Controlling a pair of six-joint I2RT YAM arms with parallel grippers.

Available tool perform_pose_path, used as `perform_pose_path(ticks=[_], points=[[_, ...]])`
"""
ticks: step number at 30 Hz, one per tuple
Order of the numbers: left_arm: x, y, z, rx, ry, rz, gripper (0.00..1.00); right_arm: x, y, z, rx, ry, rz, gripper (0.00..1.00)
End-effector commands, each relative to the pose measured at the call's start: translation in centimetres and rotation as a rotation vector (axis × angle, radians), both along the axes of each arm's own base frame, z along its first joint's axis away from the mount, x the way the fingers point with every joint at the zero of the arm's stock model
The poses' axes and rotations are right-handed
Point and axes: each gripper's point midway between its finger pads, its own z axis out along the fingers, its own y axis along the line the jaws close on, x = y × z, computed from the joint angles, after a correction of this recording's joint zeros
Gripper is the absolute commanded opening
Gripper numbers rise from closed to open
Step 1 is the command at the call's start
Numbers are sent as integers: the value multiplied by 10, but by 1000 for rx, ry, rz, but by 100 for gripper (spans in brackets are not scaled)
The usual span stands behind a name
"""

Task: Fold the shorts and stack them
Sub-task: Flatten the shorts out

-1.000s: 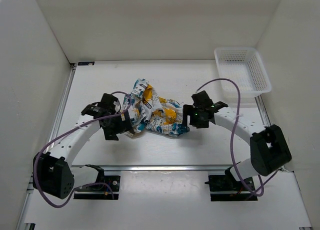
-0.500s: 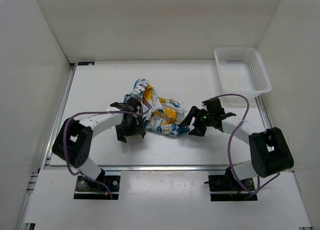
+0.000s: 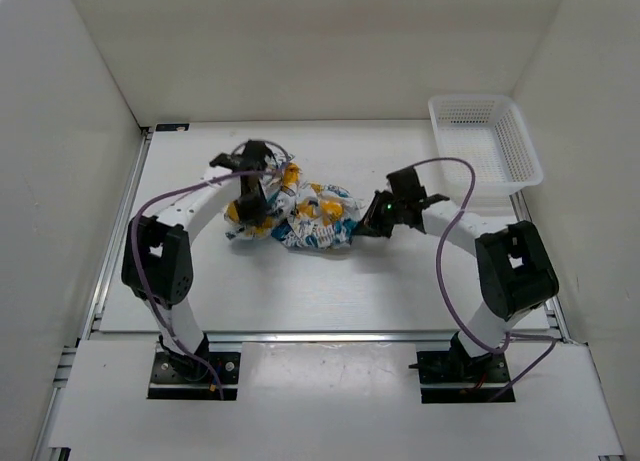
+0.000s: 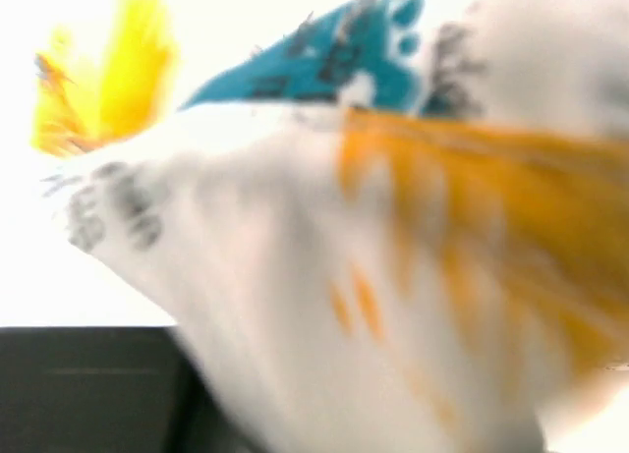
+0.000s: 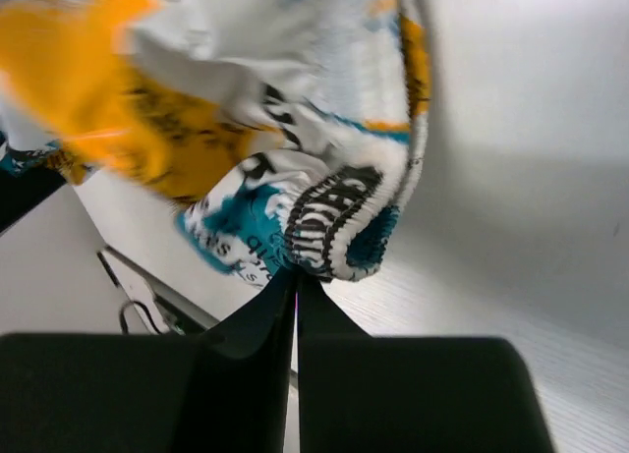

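Two grippers are set at opposite ends of the shorts [image 3: 300,216]. The shorts are bunched in a crumpled heap on the table [image 3: 400,281], at mid-frame in the top view.

Right gripper [image 5: 296,281]: fingers are pressed together. A teal-and-black printed hem of the shorts [image 5: 295,178] is pinched between the tips, at centre frame of the right wrist view. The rest of the cloth is spread across the upper left of that frame. In the top view this gripper [image 3: 362,228] is placed at the right edge of the heap.

Left gripper [image 3: 248,209]: it is seen from above at the left end of the heap, over a yellow patch of cloth. The left wrist view is filled by blurred fabric [image 4: 373,237], and only a dark strip is seen at the lower left. Whether the fingers are clamped or apart cannot be told.

A white mesh basket [image 3: 527,151] is noted in the upper right of the top view, well apart from the shorts.
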Motion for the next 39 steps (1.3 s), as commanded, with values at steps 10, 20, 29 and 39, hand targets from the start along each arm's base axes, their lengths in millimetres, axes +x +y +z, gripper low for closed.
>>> perform_pose_path(ticks=[10, 20, 29, 39], points=[[98, 100, 250, -78, -465, 73, 10, 117, -33, 249, -11, -604, -50, 1], [109, 107, 124, -62, -105, 90, 54, 62, -76, 94, -239, -329, -69, 1], [26, 83, 127, -139, -199, 65, 43, 9, -87, 43, -311, -231, -21, 1], [-45, 45, 0, -306, 34, 42, 74, -24, -99, 27, -341, -194, -2, 1]])
